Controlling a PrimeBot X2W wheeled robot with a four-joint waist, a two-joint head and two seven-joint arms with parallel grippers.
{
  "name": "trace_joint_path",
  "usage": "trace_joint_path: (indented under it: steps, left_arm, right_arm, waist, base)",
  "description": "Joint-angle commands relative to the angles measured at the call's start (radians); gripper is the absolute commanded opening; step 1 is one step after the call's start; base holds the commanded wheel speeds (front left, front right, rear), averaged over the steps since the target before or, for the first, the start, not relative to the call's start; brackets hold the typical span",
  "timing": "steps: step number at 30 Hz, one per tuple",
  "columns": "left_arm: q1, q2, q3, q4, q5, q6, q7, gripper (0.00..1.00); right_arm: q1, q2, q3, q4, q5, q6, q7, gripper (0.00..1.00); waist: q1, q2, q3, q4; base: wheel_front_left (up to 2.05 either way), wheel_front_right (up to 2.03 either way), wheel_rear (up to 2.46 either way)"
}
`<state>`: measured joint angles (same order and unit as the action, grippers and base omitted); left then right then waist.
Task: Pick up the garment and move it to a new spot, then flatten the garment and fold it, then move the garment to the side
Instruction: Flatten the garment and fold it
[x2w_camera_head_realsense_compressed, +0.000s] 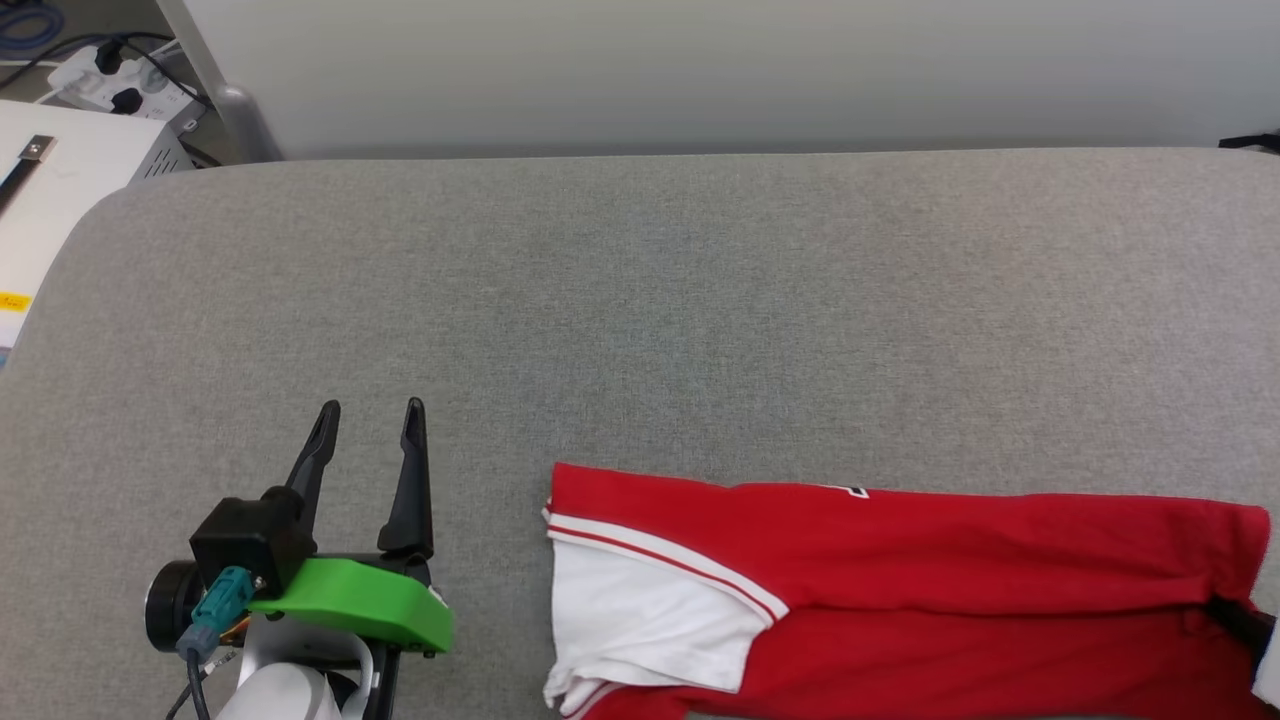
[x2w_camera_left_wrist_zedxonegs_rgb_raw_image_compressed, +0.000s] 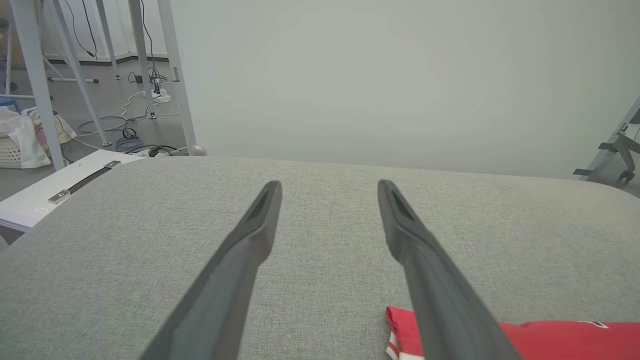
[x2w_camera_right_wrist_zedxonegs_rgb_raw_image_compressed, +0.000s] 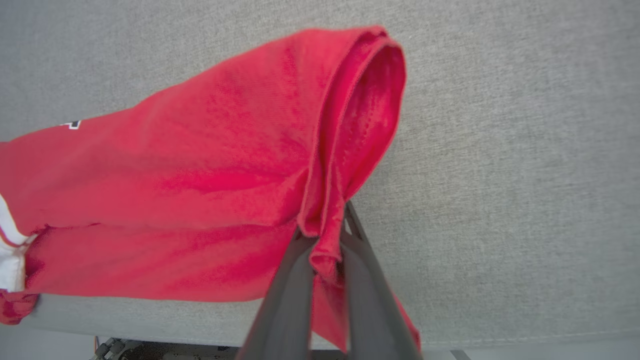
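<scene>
right hand (x2w_camera_right_wrist_zedxonegs_rgb_raw_image_compressed: 327, 227): clamped tight on the garment (x2w_camera_right_wrist_zedxonegs_rgb_raw_image_compressed: 200, 190), red edge bunched between its fingers (x2w_camera_right_wrist_zedxonegs_rgb_raw_image_compressed: 285, 300) | garment: lying lengthwise along the near right of the grey worktop (x2w_camera_head_realsense_compressed: 640, 300), white sleeve (x2w_camera_head_realsense_compressed: 640, 620) at the end facing the left hand | left hand (x2w_camera_head_realsense_compressed: 371, 405): spread wide, holding nothing, over bare worktop near that sleeve end

we saw a wide surface (x2w_camera_head_realsense_compressed: 640, 300) covered in grey woven fabric, rounded at its far left corner. on it lay the red garment (x2w_camera_head_realsense_compressed: 900, 590), folded along its length. it lay close to the near edge on the right half, its white sleeve at the end nearest the middle.
</scene>
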<state>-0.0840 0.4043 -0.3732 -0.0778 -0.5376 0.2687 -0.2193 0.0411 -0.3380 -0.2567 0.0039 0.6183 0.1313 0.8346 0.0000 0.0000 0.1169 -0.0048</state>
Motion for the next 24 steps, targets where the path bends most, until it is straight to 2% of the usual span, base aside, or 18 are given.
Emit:
trace_joint_path:
  steps: [1, 5, 9, 14, 17, 24]
  left_arm:
    - [0.01, 0.003, 0.001, 0.0, -0.003, 0.007, 0.0, 1.0]
    - [0.016, 0.003, -0.005, 0.004, -0.005, 0.005, 0.003, 1.0]
    - [0.015, 0.005, -0.011, 0.006, -0.007, 0.004, 0.01, 1.0]
    - [0.011, 0.006, -0.017, 0.004, -0.004, 0.005, 0.013, 1.0]
    - [0.007, 0.005, -0.024, 0.005, 0.0, 0.008, 0.018, 1.0]
    - [-0.019, -0.007, -0.038, -0.002, 0.012, 0.011, 0.014, 1.0]
  right_arm:
    - [0.009, -0.012, -0.024, -0.001, -0.008, -0.001, 0.006, 0.0]
    - [0.012, 0.019, -0.067, 0.0, 0.035, -0.001, 0.04, 0.0]
    - [-0.015, 0.122, -0.061, -0.034, 0.212, -0.001, 0.129, 0.0]
    - [-0.035, 0.225, 0.003, -0.097, 0.424, -0.001, 0.247, 0.0]
    - [-0.052, 0.263, 0.045, -0.107, 0.524, -0.001, 0.288, 0.0]
    - [-0.093, 0.286, 0.227, -0.089, 0.607, -0.001, 0.261, 0.0]
  waist:
    - [0.0, 0.0, -0.01, -0.009]
    - [0.0, 0.0, -0.019, -0.012]
    - [0.0, 0.0, -0.023, -0.01]
    - [0.0, 0.0, -0.021, -0.004]
    - [0.0, 0.0, -0.018, 0.0]
    - [0.0, 0.0, 0.003, 0.03]
  base:
    - [0.0, 0.0, 0.0]
    - [0.0, 0.0, 0.0]
    - [0.0, 0.0, 0.0]
    - [0.0, 0.0, 0.0]
    - [0.0, 0.0, 0.0]
    - [0.0, 0.0, 0.0]
